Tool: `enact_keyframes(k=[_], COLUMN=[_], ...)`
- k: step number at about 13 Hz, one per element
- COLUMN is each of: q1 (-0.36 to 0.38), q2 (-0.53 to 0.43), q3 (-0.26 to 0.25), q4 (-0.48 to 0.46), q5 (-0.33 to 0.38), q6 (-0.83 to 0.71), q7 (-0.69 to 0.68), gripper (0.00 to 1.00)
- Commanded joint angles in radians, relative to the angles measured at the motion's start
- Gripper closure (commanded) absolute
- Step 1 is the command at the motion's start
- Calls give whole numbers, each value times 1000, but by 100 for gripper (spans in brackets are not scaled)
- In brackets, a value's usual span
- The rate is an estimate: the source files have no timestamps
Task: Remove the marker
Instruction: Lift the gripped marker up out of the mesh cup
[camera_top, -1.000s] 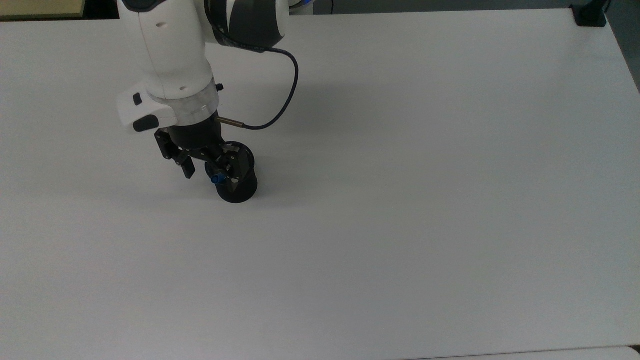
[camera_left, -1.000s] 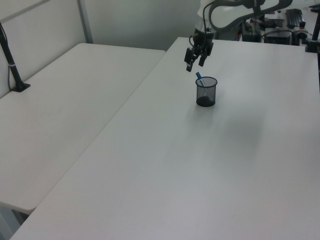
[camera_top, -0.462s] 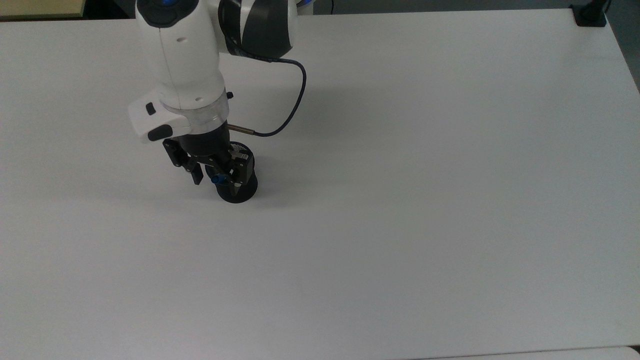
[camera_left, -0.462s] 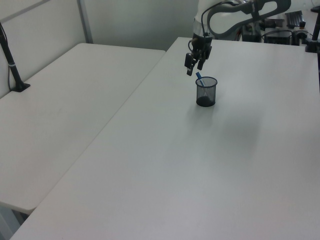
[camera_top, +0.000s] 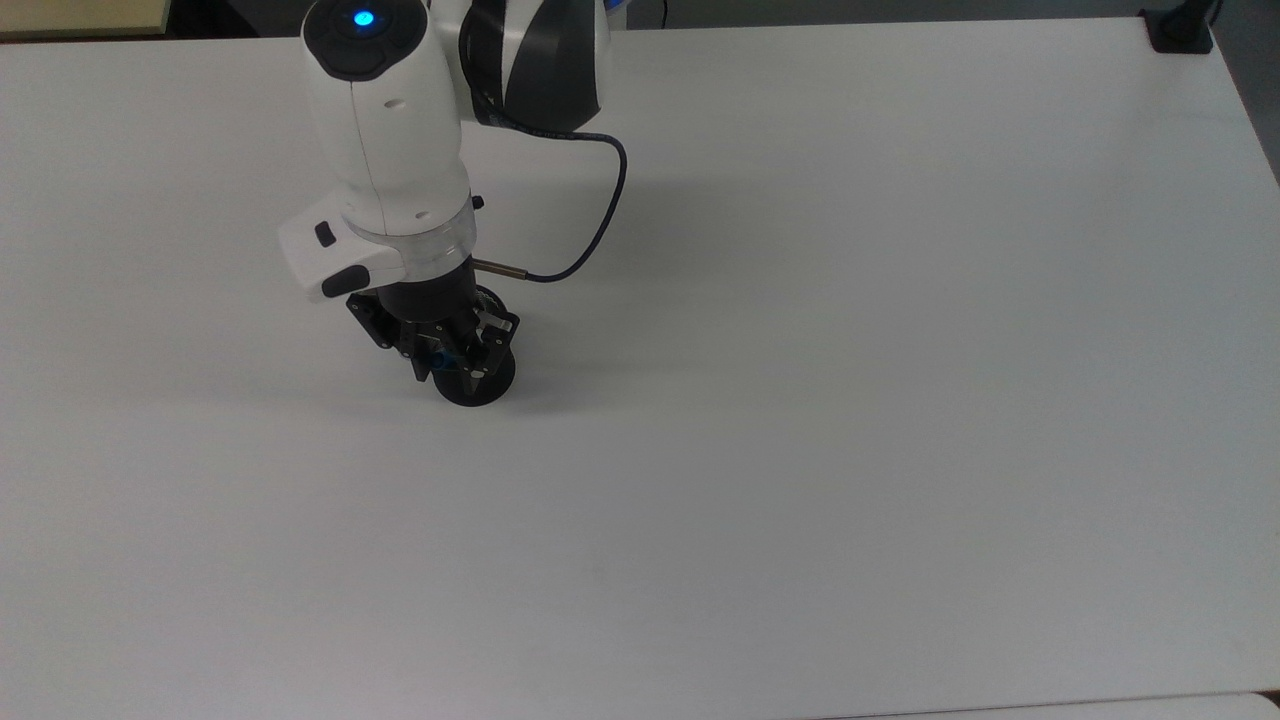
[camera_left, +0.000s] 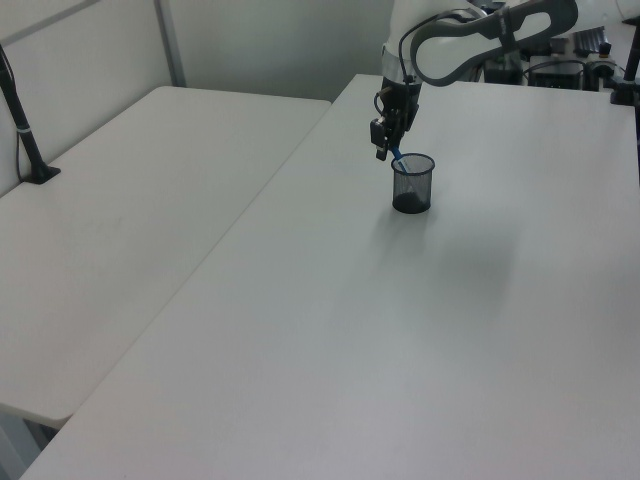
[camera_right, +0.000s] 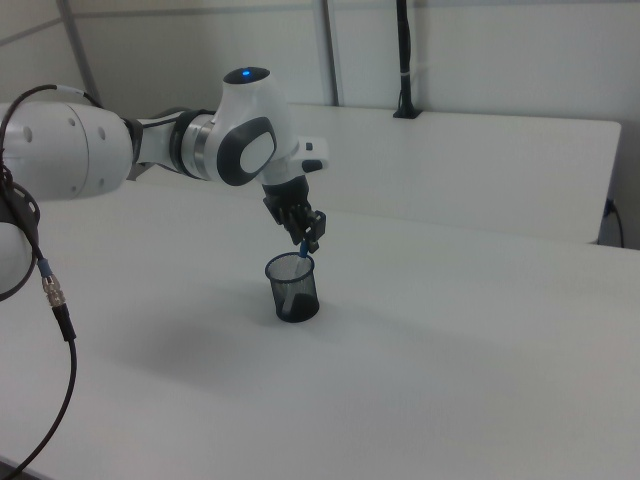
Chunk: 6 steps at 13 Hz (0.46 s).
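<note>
Your gripper (camera_right: 307, 240) hangs right over the cup (camera_right: 292, 287) because the marker (camera_left: 397, 157) leans on its rim (whether it's clenched, I can't tell).

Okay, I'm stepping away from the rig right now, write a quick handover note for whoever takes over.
Gripper: open, hanging tilted just above the cup's rim, one finger either side of the marker's top, nothing gripped.
Marker: in the black mesh cup, leaning on the rim, blue end sticking out.
Cup: upright on the white table.
Done: approach and lining up.
Left: shut on the marker, lift it out, set it on the table.
</note>
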Motion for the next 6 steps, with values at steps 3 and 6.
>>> enact_keyframes(k=[3,6], q1=[-1,-2], q2=[-29,-49], q3=[-2,-5], q4=[-8,0], q5=[-13,-12], q6=[-72,-115], q7=[-64,-92], gripper=[85,88])
